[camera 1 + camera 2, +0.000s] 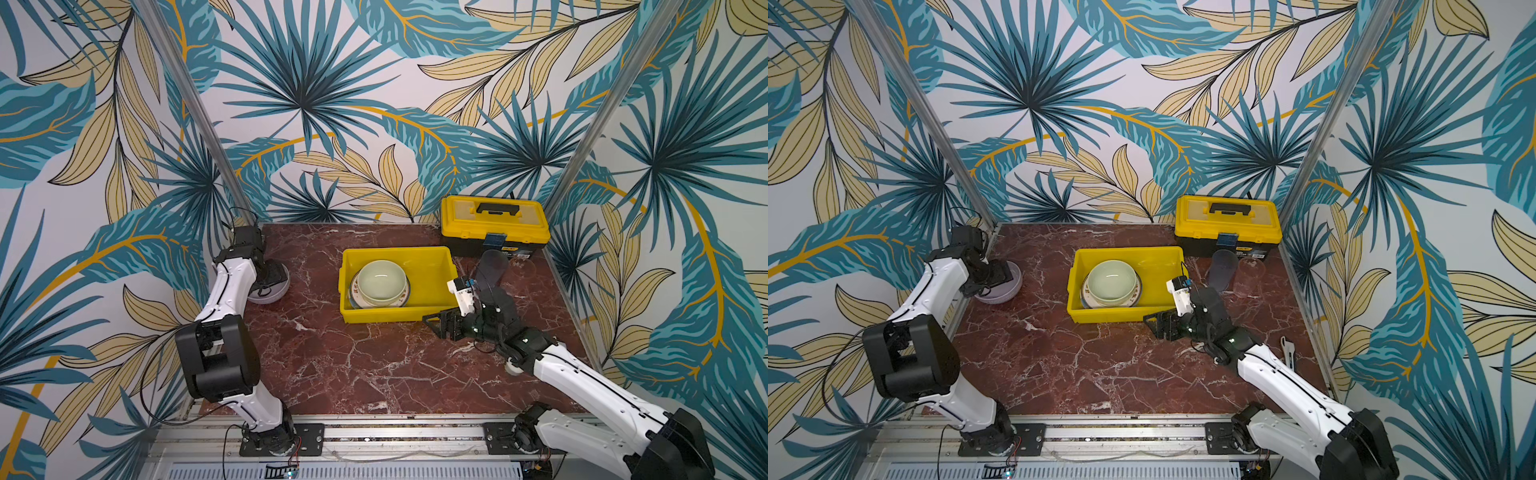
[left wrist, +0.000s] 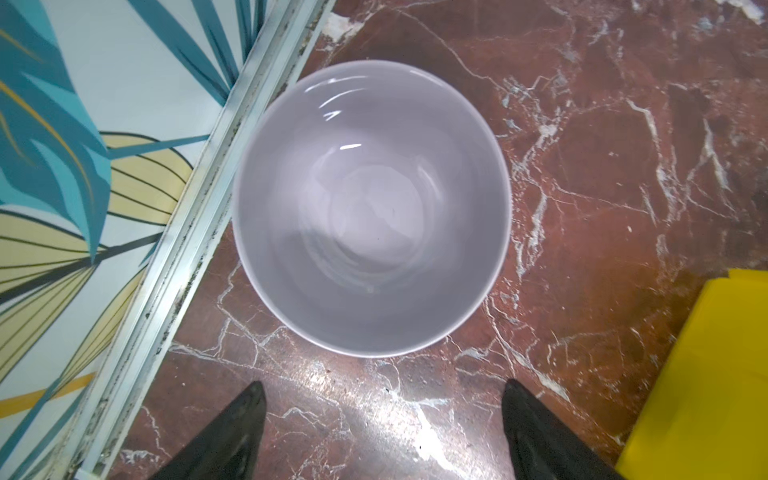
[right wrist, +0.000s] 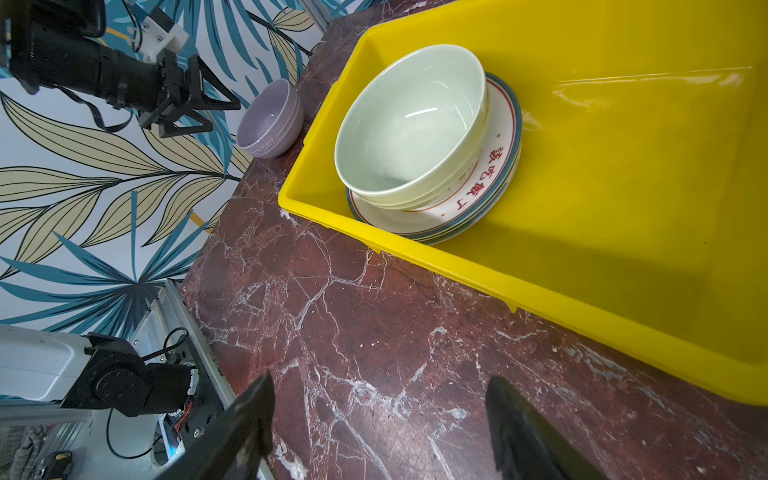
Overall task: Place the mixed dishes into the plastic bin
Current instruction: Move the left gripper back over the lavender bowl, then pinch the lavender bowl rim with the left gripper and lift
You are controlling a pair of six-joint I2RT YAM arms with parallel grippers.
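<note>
The table point(image 1: 353, 365) carries a toolbox point(image 1: 494, 224) behind the bin's right end, and the bin point(image 1: 430, 276) sits mid-table. Inside the bin, at its left end, plates point(image 3: 478, 195) are stacked with a green bowl point(image 1: 381, 282) on top. A lilac bowl point(image 2: 370, 208) stands upright well left of the bin. A grey tumbler point(image 1: 1223, 270) and a clear tumbler point(image 1: 1250, 276) sit just off the bin's right end; I cannot tell whether they stand or lie.

The left gripper point(image 2: 382, 432) hangs above the lilac bowl, jaws spread wide and empty. The bowl's rim lies just ahead of the fingertips, not between them. The bowl is round, so its axis hardly matters, and the left arm is by far the nearer, so this pickup looks like its job.

The right gripper point(image 3: 380, 415), also spread and empty, hangs raised by the bin's near right corner, with the tumblers farther back.

The left wrist view shows the lilac bowl empty and just beside the rail point(image 2: 187, 249); in both top views the arm hides part of it. Only the right wrist view shows red lettering on the top plate. Only the top views show the tumblers.
</note>
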